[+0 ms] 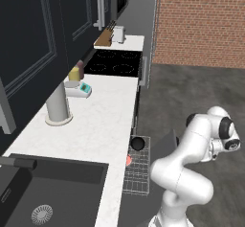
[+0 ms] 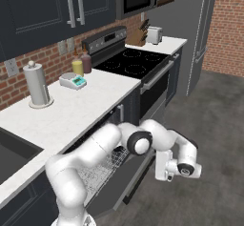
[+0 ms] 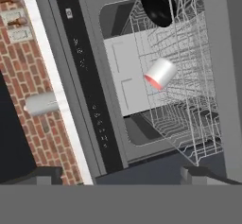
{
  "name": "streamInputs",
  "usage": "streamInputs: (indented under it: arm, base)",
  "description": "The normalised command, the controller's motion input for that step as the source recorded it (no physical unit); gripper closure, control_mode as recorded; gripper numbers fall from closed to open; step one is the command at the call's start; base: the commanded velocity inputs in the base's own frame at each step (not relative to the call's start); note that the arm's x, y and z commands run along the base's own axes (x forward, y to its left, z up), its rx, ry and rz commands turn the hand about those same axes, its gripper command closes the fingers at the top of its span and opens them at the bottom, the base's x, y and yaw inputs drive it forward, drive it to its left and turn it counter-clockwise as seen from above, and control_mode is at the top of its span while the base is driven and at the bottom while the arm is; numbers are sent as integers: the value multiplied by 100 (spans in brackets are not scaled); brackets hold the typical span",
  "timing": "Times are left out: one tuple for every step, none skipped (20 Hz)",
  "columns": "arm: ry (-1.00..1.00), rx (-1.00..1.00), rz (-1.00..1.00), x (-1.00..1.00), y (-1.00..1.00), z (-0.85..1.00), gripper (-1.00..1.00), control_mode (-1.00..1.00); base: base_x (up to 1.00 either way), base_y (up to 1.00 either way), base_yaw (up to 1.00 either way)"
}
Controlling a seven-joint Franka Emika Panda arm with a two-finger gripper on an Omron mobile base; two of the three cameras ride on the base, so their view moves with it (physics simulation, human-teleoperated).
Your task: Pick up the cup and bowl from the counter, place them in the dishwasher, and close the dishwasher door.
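In the dishwasher's pulled-out wire rack lie one cup on its side and one black bowl, apart. The door hangs open below; the gripper beside it holds nothing, fingers parted.

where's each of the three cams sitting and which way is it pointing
Left base view: behind the arm on its left, looking forward and down along the counter to the cooktop; the white arm rises at lower right.
Right base view: behind on the right, facing the counter and open dishwasher door; the arm stretches from lower left, its gripper low by the door.
Hand view: on the hand, looking into the dishwasher, dark fingertips at the bottom.
Shared: left base and hand views show the bowl and cup in the rack.
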Motion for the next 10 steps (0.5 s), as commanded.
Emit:
streamInputs:
  arm:
    - [0, 0, 0, 4, 0, -45, -100, -100]
    - [0, 0, 0, 1, 0, -44, -100, -100]
    - [-1, 0, 0, 1, 0, -49, -100, -100]
    - [-3, 0, 0, 7, 0, -51, -100, -100]
    - [-3, 0, 0, 11, 0, -56, -100, -100]
    - [-4, 0, 0, 18, 0, -61, -100, -100]
    - [-4, 0, 0, 19, 0, -61, -100, -100]
    - [-4, 0, 0, 16, 0, -61, -100, -100]
    - [-6, 0, -1, 16, 0, -60, -100, -100]
    - [-7, 0, -1, 14, -2, -61, -100, -100]
  base:
    - [0, 0, 0]
    - [0, 0, 0]
    - [0, 0, 0]
    - [0, 0, 0]
    - [0, 0, 0]
    - [0, 0, 0]
    - [0, 0, 0]
    - [0, 0, 0]
    - [0, 0, 0]
    - [0, 0, 0]
